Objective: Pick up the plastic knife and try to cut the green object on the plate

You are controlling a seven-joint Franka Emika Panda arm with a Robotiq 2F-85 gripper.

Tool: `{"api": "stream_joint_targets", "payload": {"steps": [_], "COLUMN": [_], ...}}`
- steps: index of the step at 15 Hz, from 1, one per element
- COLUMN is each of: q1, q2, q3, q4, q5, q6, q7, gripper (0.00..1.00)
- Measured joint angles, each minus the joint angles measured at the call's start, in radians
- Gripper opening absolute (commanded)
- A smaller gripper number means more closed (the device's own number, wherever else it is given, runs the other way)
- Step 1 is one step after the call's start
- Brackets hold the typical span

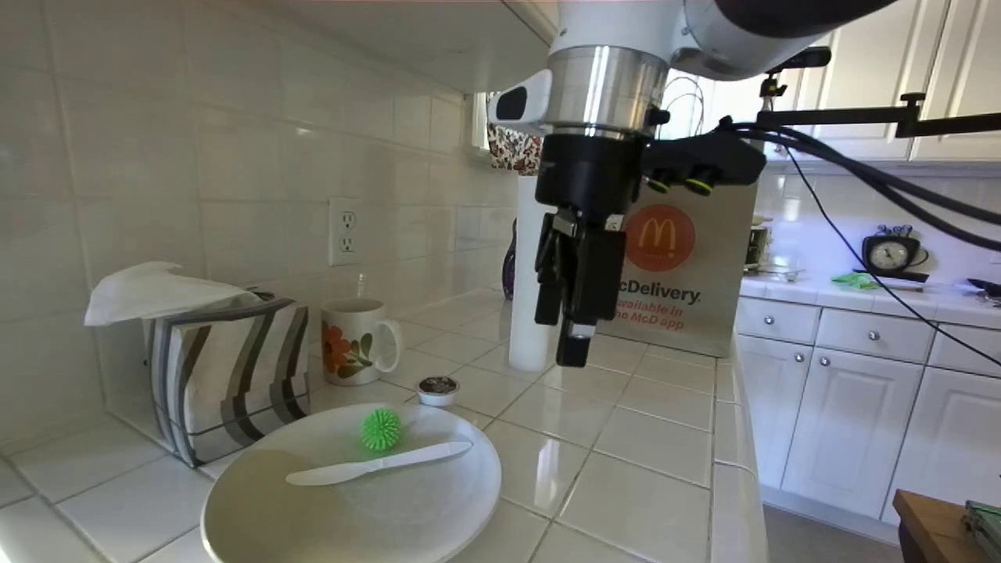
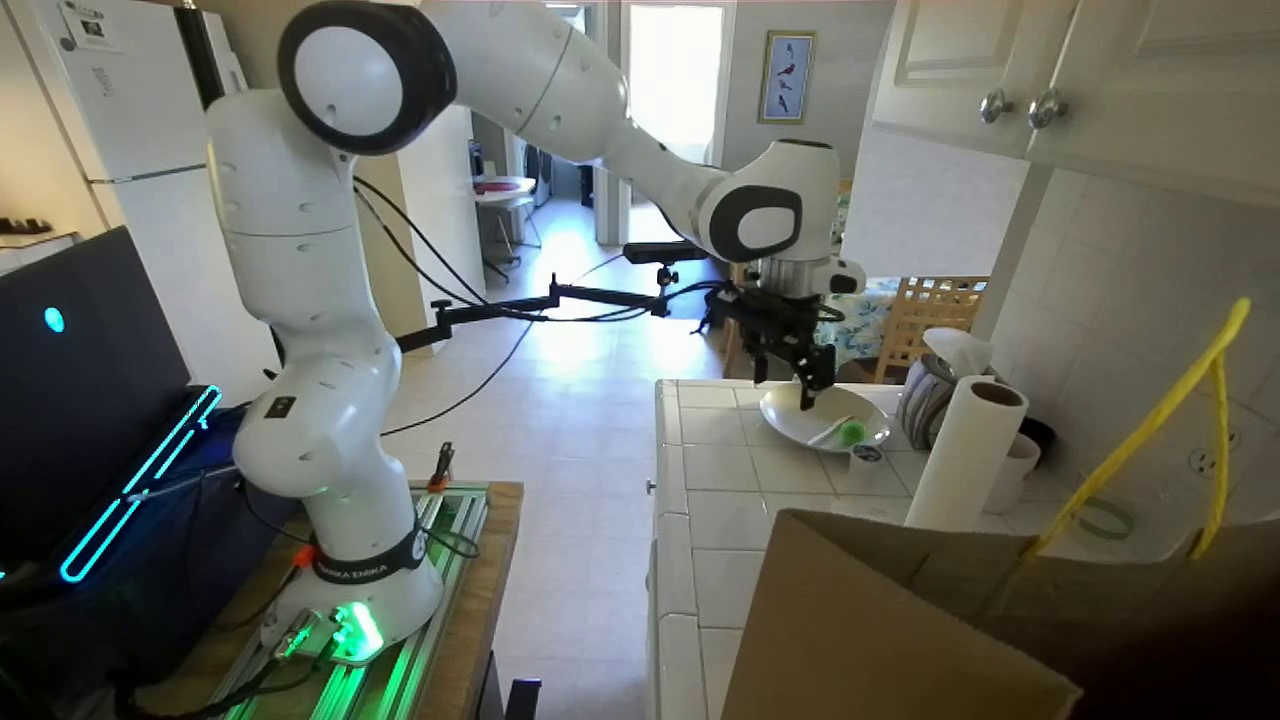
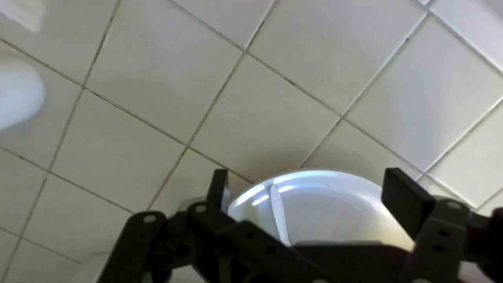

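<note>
My claw (image 3: 308,186) stands wide and unladen, higher than the plate (image 1: 352,524); the plastic knife (image 1: 381,464) lies inside it, just beside the green object (image 1: 381,429). I judge the knife light, slightly bendy and apt to skid on the plate, so I'd pinch mid-handle, on what looks like its narrower half toward the plate's rim, without squeezing hard. Materials: knife slim, smooth white plastic; green object round, covered in short nubs, probably springy; plate round, pale, shallow, shiny; worktop (image 1: 649,493) beneath the plate glossy, square-tiled.
</note>
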Motion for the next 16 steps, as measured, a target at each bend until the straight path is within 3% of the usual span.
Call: {"api": "stream_joint_targets", "payload": {"steps": [9,16], "q1": [-0.001,-0.001], "q2": [0.208,0.223], "q3": [0.005,0.004], "q4": [0.183,0.197], "q5": [0.007,0.007], "q6": [0.0,0.001], "q7": [-0.116,-0.12], "gripper": [1.0,1.0]}}
